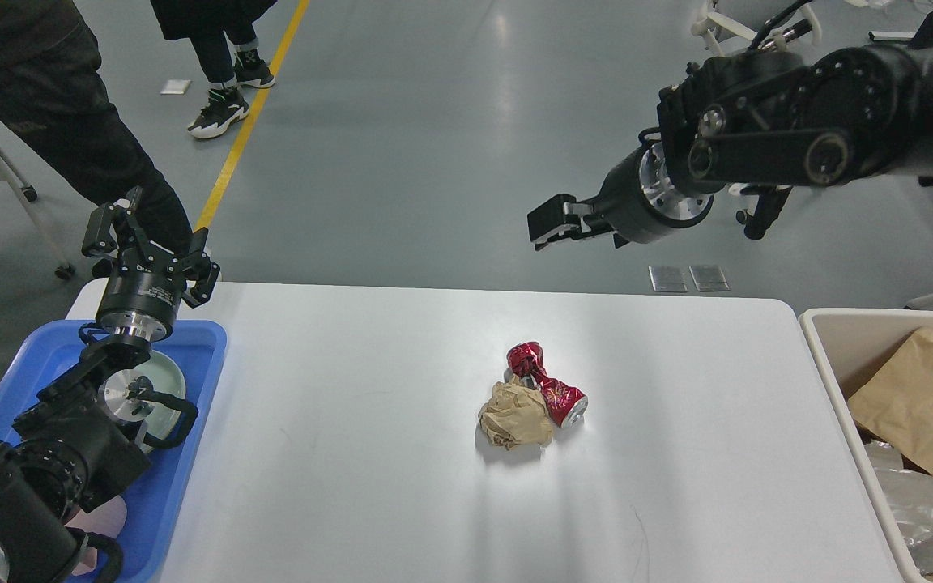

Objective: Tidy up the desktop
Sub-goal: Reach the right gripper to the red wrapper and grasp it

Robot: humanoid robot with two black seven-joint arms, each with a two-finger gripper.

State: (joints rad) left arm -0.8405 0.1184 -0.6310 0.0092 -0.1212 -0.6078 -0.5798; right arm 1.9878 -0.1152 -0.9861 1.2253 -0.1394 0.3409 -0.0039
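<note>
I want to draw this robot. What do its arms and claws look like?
Both arms are black and chunky, built of rounded joint housings with round caps and small screws. A shiny silver metal ring sits at each wrist. The left gripper and the right gripper each have two black blocky fingers. A looping black cable runs along the left arm; the right shows a black cable too.

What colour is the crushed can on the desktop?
Red with small light markings; the crushed can shows best in the head view.
</note>
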